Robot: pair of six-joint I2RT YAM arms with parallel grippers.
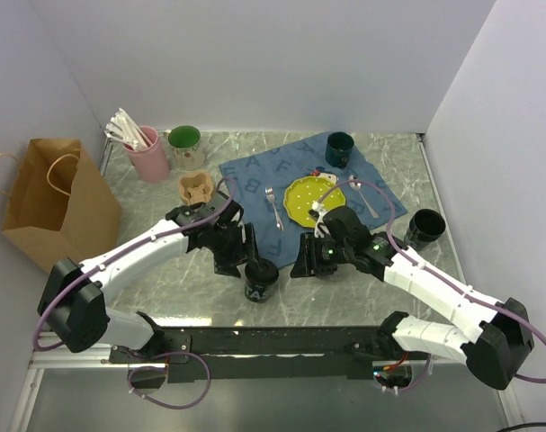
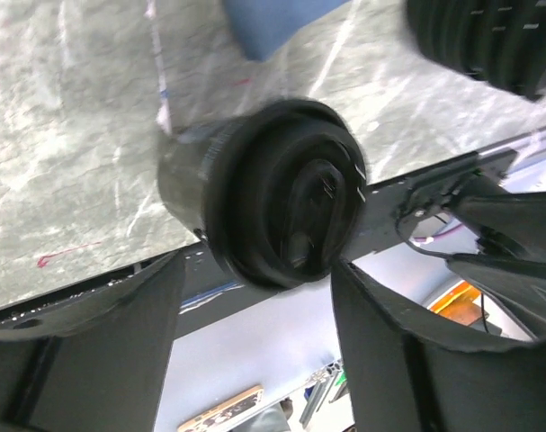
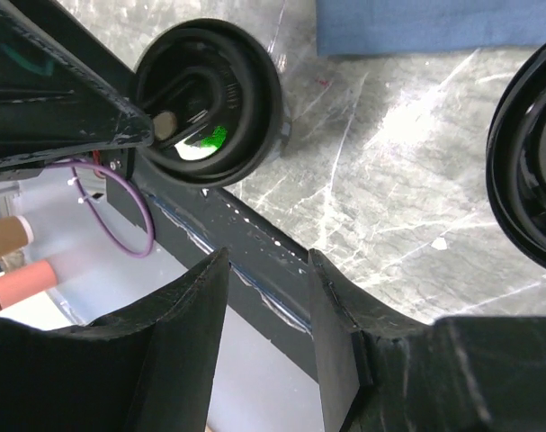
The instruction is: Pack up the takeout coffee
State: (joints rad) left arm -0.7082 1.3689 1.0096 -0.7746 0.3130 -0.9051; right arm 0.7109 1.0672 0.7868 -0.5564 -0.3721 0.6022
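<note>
Operator: Left claw (image 2: 257, 270), what do we log?

Technician: We log its jaws as spread wide. The two fingers (image 2: 120, 342) stand well apart. The near cup (image 2: 273, 193) shows just past their tips, with its black lid turned toward the wrist camera. That view is blurred, so we cannot tell whether either finger touches the cup. From above, the claw overlaps the cup's far edge.

Operator: And the right claw (image 3: 266, 261)?

Technician: We log its jaws as partly apart, with a narrow gap and nothing between them. It points at the same cup from the right, near it but not touching.

Operator: Where do we place the two cups?

Technician: The near cup stands upright on the marble table (image 1: 192, 288), close to the front edge and between the two claws. It is just off the near corner of the blue cloth (image 1: 255, 175). The second cup (image 1: 425, 227) stands on the table to the right of the cloth, well apart from both claws.

Operator: What else do we list?

Technician: On the cloth we list a yellow plate (image 1: 310, 200) and a fork (image 1: 273, 209), with a dark green mug (image 1: 339, 148) at the far corner. A cardboard carrier (image 1: 195, 187) sits just left of the cloth. Behind the carrier are a pink cup (image 1: 148, 155) holding white utensils and a white mug (image 1: 184, 140) with a green inside. A brown paper bag (image 1: 57, 202) stands at the table's left edge.
</note>
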